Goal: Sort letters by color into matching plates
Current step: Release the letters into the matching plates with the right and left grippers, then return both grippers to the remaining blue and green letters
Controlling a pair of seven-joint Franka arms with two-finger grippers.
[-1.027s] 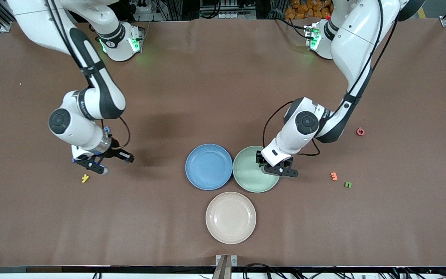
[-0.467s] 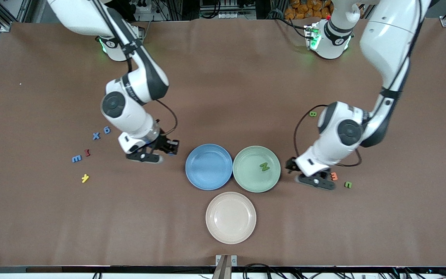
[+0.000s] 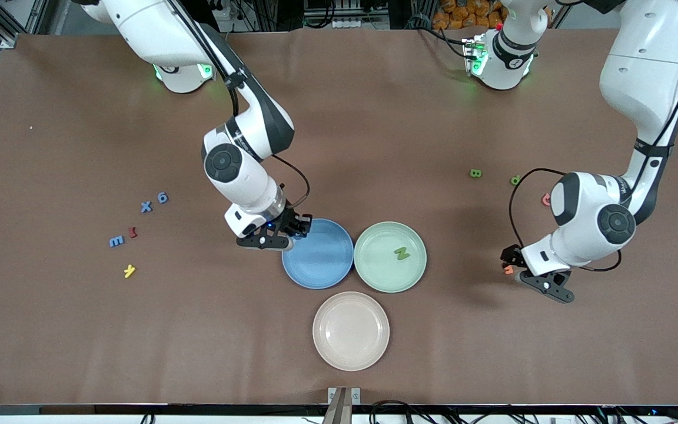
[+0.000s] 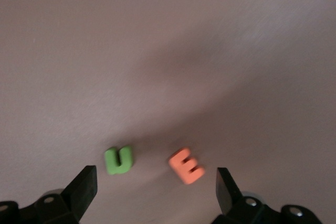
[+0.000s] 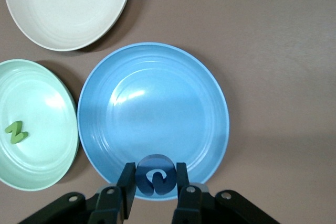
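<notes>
My right gripper (image 3: pixel 289 231) (image 5: pixel 155 183) is shut on a round blue letter (image 5: pixel 155 176) and hovers over the rim of the blue plate (image 3: pixel 321 262) (image 5: pixel 157 114). Beside it, the green plate (image 3: pixel 377 271) (image 5: pixel 42 156) holds a green N (image 3: pixel 402 253) (image 5: pixel 14 132). My left gripper (image 3: pixel 528 277) (image 4: pixel 155 192) is open above a green U (image 4: pixel 118 160) and an orange E (image 4: pixel 186 165) (image 3: pixel 508 270). Blue letters (image 3: pixel 146 206) lie toward the right arm's end. A green B (image 3: pixel 475 173) and a green p (image 3: pixel 515 180) lie toward the left arm's end.
A beige plate (image 3: pixel 351 330) (image 5: pixel 68 3) sits nearer the front camera than the two coloured plates. A red piece (image 3: pixel 133 231) and a yellow piece (image 3: pixel 130 271) lie among the blue letters. Another red piece (image 3: pixel 545 199) peeks out beside the left arm.
The left gripper opened over the green plate, left the N there and swung to the U and E. The right arm carried its blue letter from the cluster to the blue plate.
</notes>
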